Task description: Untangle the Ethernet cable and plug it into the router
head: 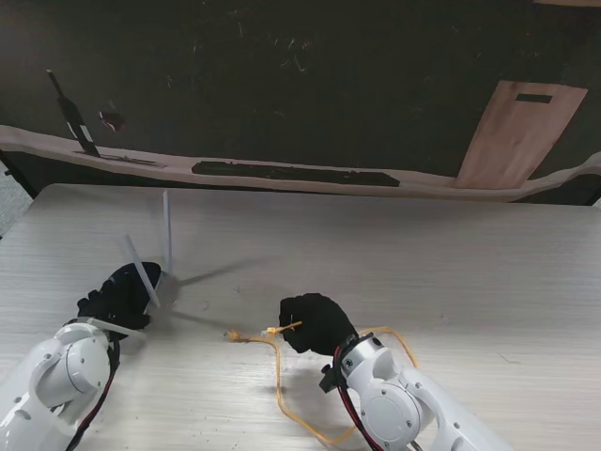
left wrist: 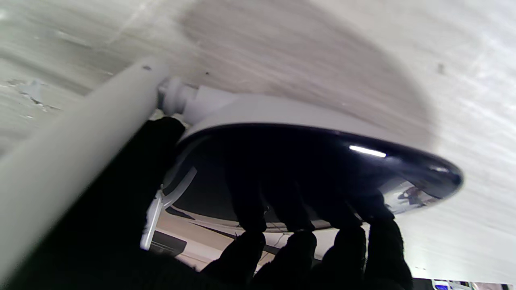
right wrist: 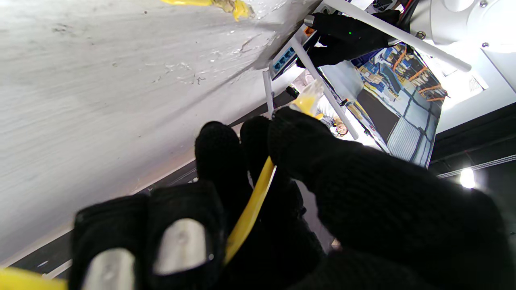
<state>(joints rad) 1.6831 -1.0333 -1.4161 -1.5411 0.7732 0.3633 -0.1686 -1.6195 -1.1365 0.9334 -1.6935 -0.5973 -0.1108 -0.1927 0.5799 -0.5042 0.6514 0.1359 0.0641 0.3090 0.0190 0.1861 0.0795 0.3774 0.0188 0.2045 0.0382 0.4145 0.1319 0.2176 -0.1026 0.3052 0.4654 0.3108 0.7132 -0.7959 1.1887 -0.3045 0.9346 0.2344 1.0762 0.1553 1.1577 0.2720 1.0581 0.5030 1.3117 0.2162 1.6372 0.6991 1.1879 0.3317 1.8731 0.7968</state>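
Your right hand (head: 315, 322) pinches the yellow cable (head: 282, 390) near its plug, while your left hand (head: 117, 299) clasps the router (left wrist: 306, 133) on the bench (head: 423, 272).

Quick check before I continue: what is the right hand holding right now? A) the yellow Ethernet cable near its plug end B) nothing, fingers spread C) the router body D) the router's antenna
A: the right hand is closed on the yellow Ethernet cable, whose plug sticks out past the fingertips, while the left hand grips the router.
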